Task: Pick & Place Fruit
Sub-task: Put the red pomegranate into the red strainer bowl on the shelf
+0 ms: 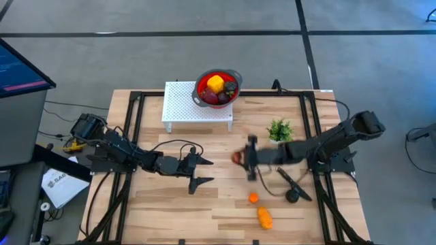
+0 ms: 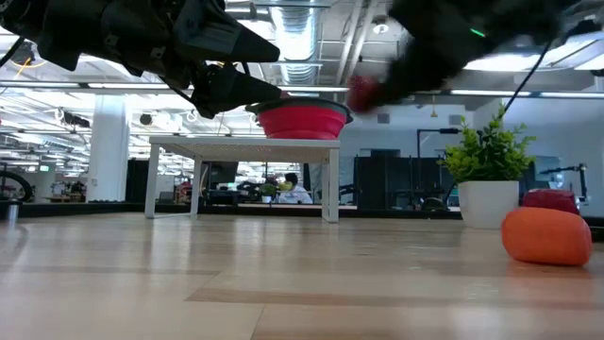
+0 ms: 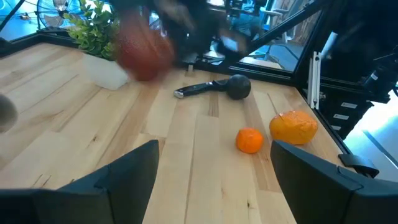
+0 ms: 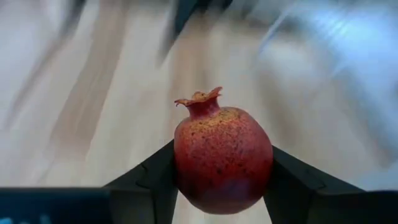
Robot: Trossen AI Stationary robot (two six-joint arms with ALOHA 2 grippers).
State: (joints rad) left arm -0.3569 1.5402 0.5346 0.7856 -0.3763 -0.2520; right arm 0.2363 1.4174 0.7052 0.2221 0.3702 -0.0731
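Right hand (image 4: 222,186) is clamped on a speckled red toy pomegranate (image 4: 222,158) with a small crown at its top, one dark finger pressed to each side. From above, this hand (image 1: 240,158) sits over the middle of the pale wooden surface (image 1: 170,197), just beside a small green leafy plant in a white pot (image 1: 279,129). Left hand (image 1: 199,170) waits over the surface's left half, its fingers spread apart and holding nothing. A red bowl-shaped colander (image 1: 218,87) stands on a white perforated stand (image 1: 182,103) at the far edge and holds yellow, red and dark fruit. A small round orange fruit (image 1: 253,198) and a larger lumpy orange fruit (image 1: 264,217) lie on the surface near its front edge, close to a black-handled knife (image 1: 291,185).
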